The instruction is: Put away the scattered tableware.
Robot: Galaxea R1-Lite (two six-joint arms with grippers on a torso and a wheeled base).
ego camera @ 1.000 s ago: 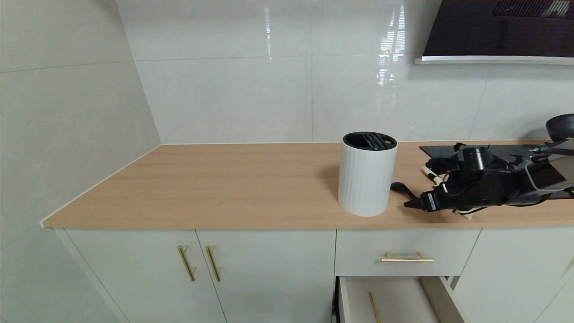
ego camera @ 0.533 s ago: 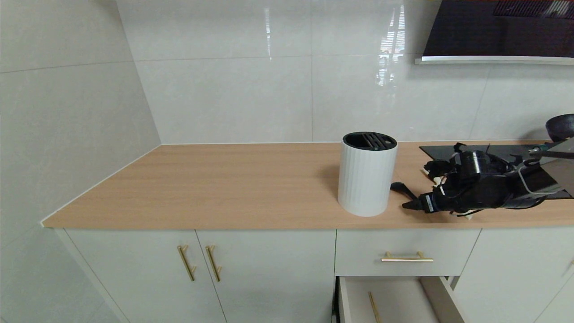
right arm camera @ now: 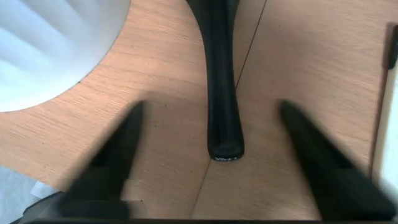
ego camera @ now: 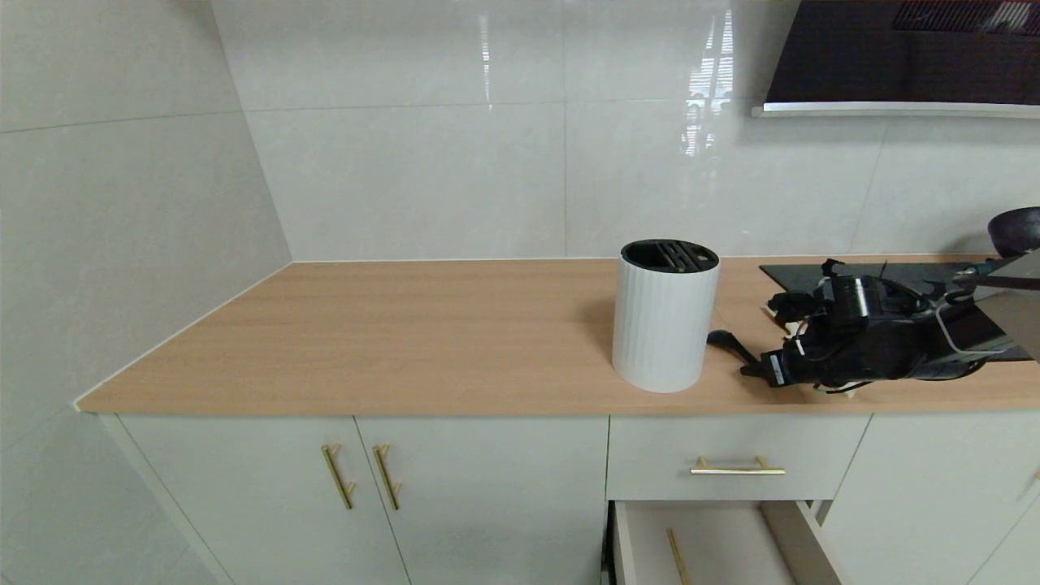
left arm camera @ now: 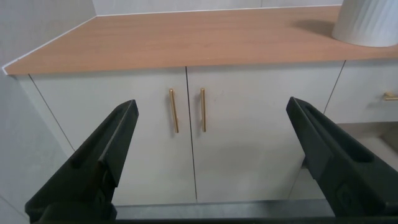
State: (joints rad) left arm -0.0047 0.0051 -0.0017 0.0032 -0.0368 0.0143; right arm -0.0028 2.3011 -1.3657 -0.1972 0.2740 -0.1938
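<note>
Jaws of the right gripper [right arm camera: 210,107] stand spread and grip nothing in the right wrist view. One black utensil [right arm camera: 219,81] lies flat on the wooden counter [right arm camera: 161,137], and its slim handle runs straight into the gap between the two blurred fingers [right arm camera: 118,155]. The handle's butt end sits about midway between them and touches neither. One white ribbed holder [right arm camera: 50,50] stands just beside the utensil, cut off by the frame. A pale stick-like item [right arm camera: 387,118] at the edge is too cropped to name. In the head view the right gripper [ego camera: 751,370] sits low over the counter [ego camera: 406,325], to the right of the holder [ego camera: 665,325]. The utensil [ego camera: 727,343] lies between the two, its rounded end near the holder and its handle end hidden at the gripper's tip. One cooktop [ego camera: 800,272] lies behind the arm, and one dark pot [ego camera: 1016,230] is cut by the edge. Below the counter are two gold door handles [ego camera: 337,475], one drawer handle [ego camera: 738,468] and one open drawer [ego camera: 707,536]. In the left wrist view the left gripper [left arm camera: 211,107] has its jaws wide apart and empty. It faces the two door handles [left arm camera: 174,111], well apart from the holder's base [left arm camera: 367,25].
</note>
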